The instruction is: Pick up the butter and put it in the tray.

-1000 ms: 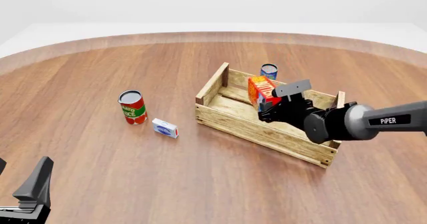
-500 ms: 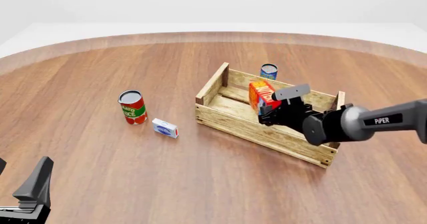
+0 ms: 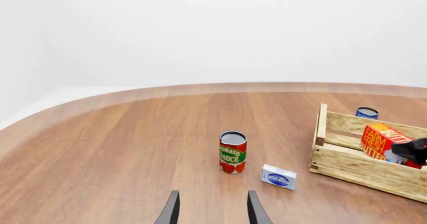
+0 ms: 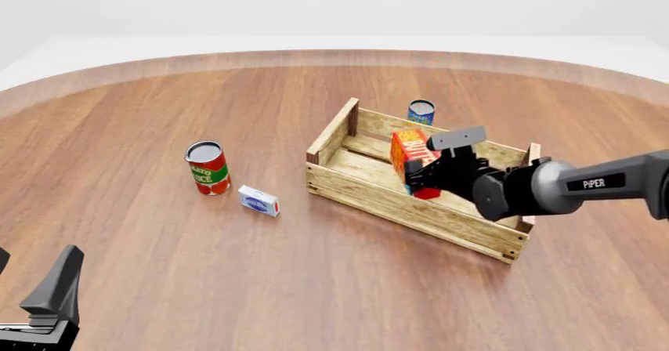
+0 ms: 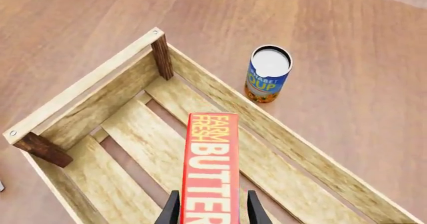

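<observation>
Right gripper (image 4: pixel 427 180) clamps the butter (image 4: pixel 409 149) inside the tray (image 4: pixel 361 188). Left gripper (image 3: pixel 212 210) hangs parted, holding nothing.

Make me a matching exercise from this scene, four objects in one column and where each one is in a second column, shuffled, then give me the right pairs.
Objects:
1. butter
2. tomato sauce can
3. blue can
4. small white-and-blue box

Places:
A. on the table just beyond the tray's far wall
B. lying on the table between the tomato sauce can and the tray
C. held in the right gripper inside the tray
D. standing on the table, the farthest left of the four

Pairs: 1-C, 2-D, 3-A, 4-B
</observation>
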{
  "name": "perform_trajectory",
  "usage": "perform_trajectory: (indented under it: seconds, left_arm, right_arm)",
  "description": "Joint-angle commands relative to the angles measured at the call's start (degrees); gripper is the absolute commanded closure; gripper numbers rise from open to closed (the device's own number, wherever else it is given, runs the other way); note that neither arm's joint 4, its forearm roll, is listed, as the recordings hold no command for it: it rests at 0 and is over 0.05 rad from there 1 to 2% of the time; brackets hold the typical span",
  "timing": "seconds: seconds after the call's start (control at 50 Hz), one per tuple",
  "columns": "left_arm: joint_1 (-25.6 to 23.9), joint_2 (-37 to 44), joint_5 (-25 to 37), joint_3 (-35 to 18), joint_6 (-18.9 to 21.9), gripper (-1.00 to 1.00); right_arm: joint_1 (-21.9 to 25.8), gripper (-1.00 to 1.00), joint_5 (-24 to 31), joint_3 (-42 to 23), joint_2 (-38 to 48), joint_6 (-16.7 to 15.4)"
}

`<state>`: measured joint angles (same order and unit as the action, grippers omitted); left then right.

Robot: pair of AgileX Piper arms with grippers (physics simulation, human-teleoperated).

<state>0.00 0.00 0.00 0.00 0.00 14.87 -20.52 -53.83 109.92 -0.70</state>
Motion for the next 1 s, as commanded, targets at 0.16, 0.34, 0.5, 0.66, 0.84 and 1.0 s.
perform_trajectory:
  seconds: [0.16, 0.34, 0.5, 0.66, 0.84, 1.0]
  left_arm:
    - [0.0, 0.0, 0.0, 0.0, 0.0, -1.0]
    - [0.0, 0.0, 0.0, 0.0, 0.0, -1.0]
    - [0.0, 0.0, 0.0, 0.0, 0.0, -1.0]
    - [0.0, 0.0, 0.0, 0.0, 0.0, -1.0]
    - [0.0, 0.0, 0.0, 0.0, 0.0, -1.0]
    - [0.0, 0.0, 0.0, 0.0, 0.0, -1.0]
  right_arm:
    - [0.0, -1.0, -0.09, 1.1, -1.95, 0.74]
    - [1.17, -1.0, -0.54, 4.09, -4.95, 1.12]
    - [0.97, -1.0, 0.28, 4.1, -6.09, 0.73]
    - [0.61, -1.0, 0.6, 4.14, -6.72, 0.52]
    - [0.42, -1.0, 1.28, 4.65, -8.13, 0.1]
    - [0.55, -1.0, 2.05, 5.57, -9.97, -0.22]
